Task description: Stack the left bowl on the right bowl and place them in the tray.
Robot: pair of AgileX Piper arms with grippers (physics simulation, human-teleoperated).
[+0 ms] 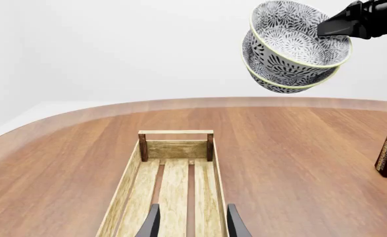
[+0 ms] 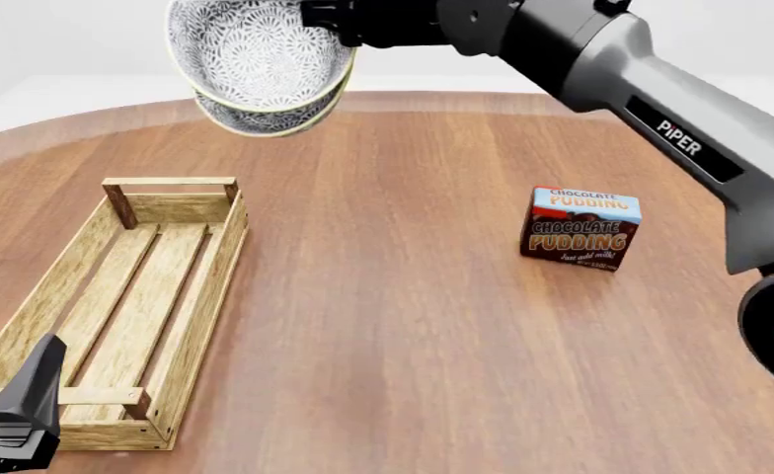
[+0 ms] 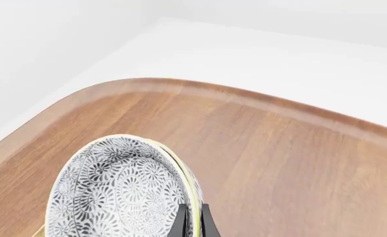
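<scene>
Bowls: you have the two patterned bowls (image 2: 262, 64) nested one inside the other, lifted clear of the worktop (image 2: 401, 296) and tilted so the open side faces the front camera. They hang near the far rim, beyond the crate's far end and a little to its right.
Upper bowl: its inside (image 3: 118, 192) fills the lower part of your right wrist view; a pale yellow-green rim shows on both bowls.
Right fingers: your right gripper (image 3: 192, 219) is clamped on the stacked rims, one finger inside, one outside, with the two bowl walls pinched between them.
Right arm: it reaches in from the right across the top of the front view, well above the wood.
Tray: the long slatted crate (image 2: 216, 259) lies flat on the left side of the worktop, lengthwise away from you, nothing inside it.
Left fingers: your left gripper (image 1: 190, 223) sits low over the near end of the crate, fingers spread apart, gripping nothing, slats visible between them.
Pudding box: the small brown box (image 2: 580, 229) stands upright on the right half of the worktop, well apart from the crate and bowls.
</scene>
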